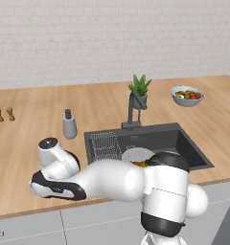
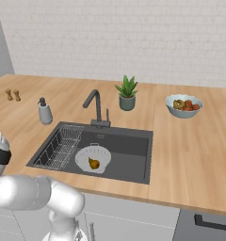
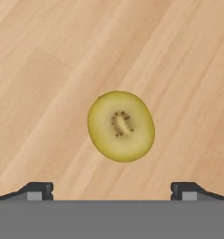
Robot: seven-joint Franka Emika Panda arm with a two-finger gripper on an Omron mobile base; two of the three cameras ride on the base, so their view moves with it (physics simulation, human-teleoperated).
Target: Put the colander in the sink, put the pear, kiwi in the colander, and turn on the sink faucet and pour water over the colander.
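Room: simulated kitchen, pale brick wall behind a wooden worktop (image 2: 190, 155).
Sink (image 2: 129, 162): dark basin set mid-worktop, wire rack (image 2: 60, 146) at its left end, faucet (image 2: 95, 107) at the back rim, no water running.
Colander (image 2: 93, 158): white, already down in the sink, just beside the rack.
Pear (image 2: 93, 163): lying inside the colander.
Kiwi (image 3: 121, 126): resting on bare worktop, directly under the hand, apart from everything else; apparently near the front edge left of the sink, where the arm reaches.
Gripper (image 3: 112, 191): pointed straight down over the kiwi, jaws spread as wide as they go, nothing held; both tips clear of the fruit, one on each side.
Other items: soap bottle (image 2: 44, 112), plant (image 2: 127, 93) and fruit bowl (image 2: 183, 105) along the back, untouched.
Step in hand: picking up the kiwi; colander and pear parts look done.
Next move calls for: lowering straight down until the tips bracket the fruit, closing gently on its round sides, then lifting and carrying right to the colander. Faucet after that.
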